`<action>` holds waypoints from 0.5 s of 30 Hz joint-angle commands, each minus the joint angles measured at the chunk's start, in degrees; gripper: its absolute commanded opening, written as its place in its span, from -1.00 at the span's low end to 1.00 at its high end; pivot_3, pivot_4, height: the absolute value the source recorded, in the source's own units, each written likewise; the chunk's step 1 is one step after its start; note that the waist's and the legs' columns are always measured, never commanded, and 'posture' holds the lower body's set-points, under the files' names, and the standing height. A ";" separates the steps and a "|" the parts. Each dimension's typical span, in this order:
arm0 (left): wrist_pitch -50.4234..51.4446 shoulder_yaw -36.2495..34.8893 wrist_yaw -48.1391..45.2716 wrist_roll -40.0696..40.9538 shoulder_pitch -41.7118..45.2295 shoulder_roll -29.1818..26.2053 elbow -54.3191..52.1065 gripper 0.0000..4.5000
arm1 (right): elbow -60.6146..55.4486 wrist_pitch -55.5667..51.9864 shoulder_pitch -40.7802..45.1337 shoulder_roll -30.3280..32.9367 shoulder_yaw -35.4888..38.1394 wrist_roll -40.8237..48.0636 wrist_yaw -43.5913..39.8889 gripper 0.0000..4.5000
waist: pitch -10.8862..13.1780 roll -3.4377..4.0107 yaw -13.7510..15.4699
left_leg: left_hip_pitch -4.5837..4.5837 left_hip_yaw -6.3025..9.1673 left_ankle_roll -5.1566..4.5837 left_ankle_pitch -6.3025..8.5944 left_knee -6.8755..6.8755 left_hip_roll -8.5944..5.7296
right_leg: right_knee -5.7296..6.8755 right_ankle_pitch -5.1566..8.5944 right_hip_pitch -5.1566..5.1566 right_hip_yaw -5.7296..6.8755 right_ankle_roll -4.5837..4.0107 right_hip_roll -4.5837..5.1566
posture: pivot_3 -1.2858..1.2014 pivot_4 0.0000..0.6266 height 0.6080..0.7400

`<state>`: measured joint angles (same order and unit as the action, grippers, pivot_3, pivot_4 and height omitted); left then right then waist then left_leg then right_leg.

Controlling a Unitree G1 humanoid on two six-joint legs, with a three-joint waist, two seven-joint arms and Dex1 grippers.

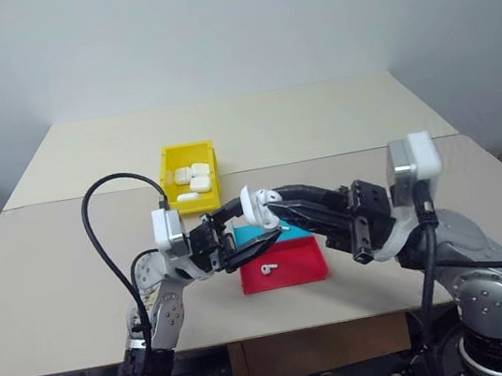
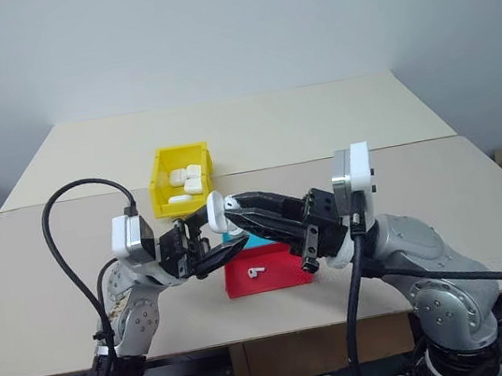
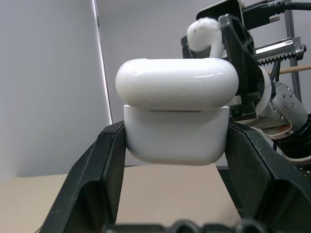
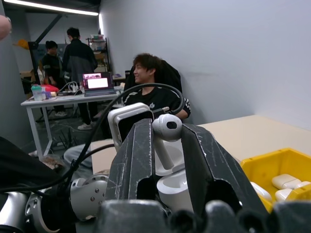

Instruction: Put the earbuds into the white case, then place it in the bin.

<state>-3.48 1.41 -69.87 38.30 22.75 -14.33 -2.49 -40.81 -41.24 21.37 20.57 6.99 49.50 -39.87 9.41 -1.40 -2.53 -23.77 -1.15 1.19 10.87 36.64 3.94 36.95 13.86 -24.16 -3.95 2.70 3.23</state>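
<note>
My left gripper [image 3: 175,141] is shut on the white case [image 3: 177,111], holding it up above the table by its lower half. The lid stands open in the right wrist view. My right gripper [image 4: 167,131] is shut on one of the earbuds [image 4: 166,127], stem down, right at the top of the case [image 1: 254,211]. Both grippers meet over the red-and-blue tray [image 1: 297,271]. A second earbud [image 1: 268,268] lies on the tray's red part. The yellow bin [image 1: 166,174] stands behind the left gripper, with several white cases inside.
The beige table [image 1: 73,262] stretches wide to either side, its front edge close to the tray. A black cable [image 1: 98,239] loops over my left arm. In the right wrist view, people [image 4: 150,82] sit and stand at a desk beyond the table.
</note>
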 commanded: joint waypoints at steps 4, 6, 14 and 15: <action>-1.02 -0.41 0.13 -0.45 0.36 0.21 -1.68 0.23 | 0.53 4.10 -0.94 2.36 -2.21 -1.82 -0.51 -0.70 | 0.00 -0.01 0.09 | -0.02 0.00 0.00 0.00 0.00 0.00 | -0.05 0.00 0.00 0.00 0.01 0.01 | 0.03 -0.52 1.00; -1.37 -0.47 0.04 -0.62 0.41 0.38 -1.42 0.23 | 0.84 4.74 -1.03 2.78 -2.57 -1.87 -0.57 -0.70 | 0.00 -0.01 0.07 | -0.02 0.00 0.00 0.00 0.00 0.00 | -0.04 0.00 0.00 0.00 0.01 0.01 | 0.03 -0.52 1.00; -1.84 -0.75 -0.13 -1.18 0.67 0.85 -0.64 0.23 | 1.82 6.25 -1.59 4.21 -3.99 -2.31 -0.25 -0.70 | 0.01 -0.01 0.10 | -0.02 0.00 0.00 0.00 0.00 0.00 | -0.05 0.00 0.00 0.00 0.01 0.01 | 0.03 -0.52 1.00; -1.94 -0.79 -0.19 -1.24 0.81 0.94 -0.44 0.23 | 1.86 6.27 -1.65 4.40 -4.08 -2.26 -0.24 -0.70 | 0.01 -0.01 0.11 | -0.02 0.00 0.00 0.00 0.00 0.00 | -0.05 0.00 0.01 0.00 0.01 0.01 | 0.03 -0.52 1.00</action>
<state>-3.84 1.36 -70.17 36.76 22.71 -13.71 -2.25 -38.55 -36.58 19.72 24.26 2.70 47.30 -39.97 9.42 -1.41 -2.42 -23.79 -1.15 1.19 10.87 36.64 3.93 36.89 13.87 -24.15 -3.95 2.72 3.24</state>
